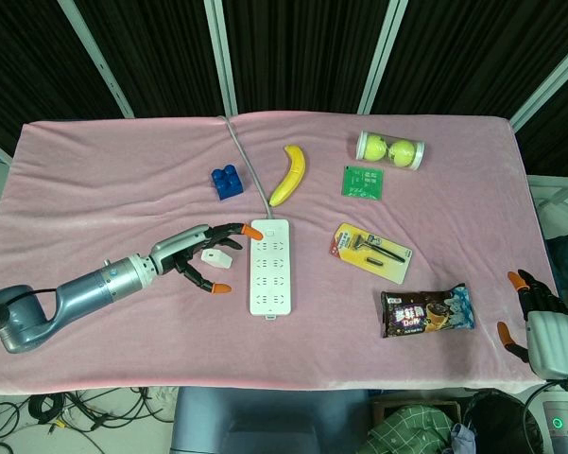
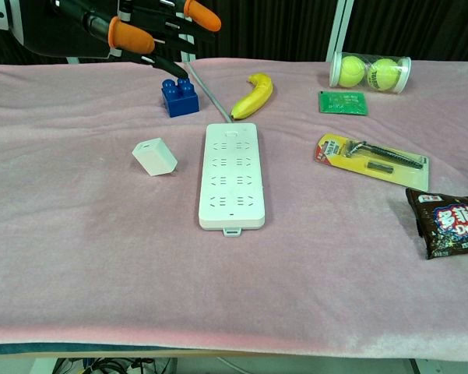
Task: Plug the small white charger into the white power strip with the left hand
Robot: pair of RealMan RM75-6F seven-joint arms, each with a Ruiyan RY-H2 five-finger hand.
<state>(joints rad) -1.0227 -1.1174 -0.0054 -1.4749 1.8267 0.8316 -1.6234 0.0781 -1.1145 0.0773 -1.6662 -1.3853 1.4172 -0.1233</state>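
Left hand (image 1: 200, 253) spread, holding nothing, hovering over small white charger (image 1: 215, 254) lying left of white power strip (image 1: 270, 266), mid-frame. Risks: knocking charger sideways, prongs misaligned at insertion, strip sliding on tabletop (image 1: 94, 189).

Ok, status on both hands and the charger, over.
Left hand open, hovering over the small white charger, not gripping. Right hand open at the table edge. Charger lies on pink cloth beside the white power strip. Sockets unobstructed.

brown snack packet (image 2: 446, 222) — "Dove" partly legible, other labels unreadable
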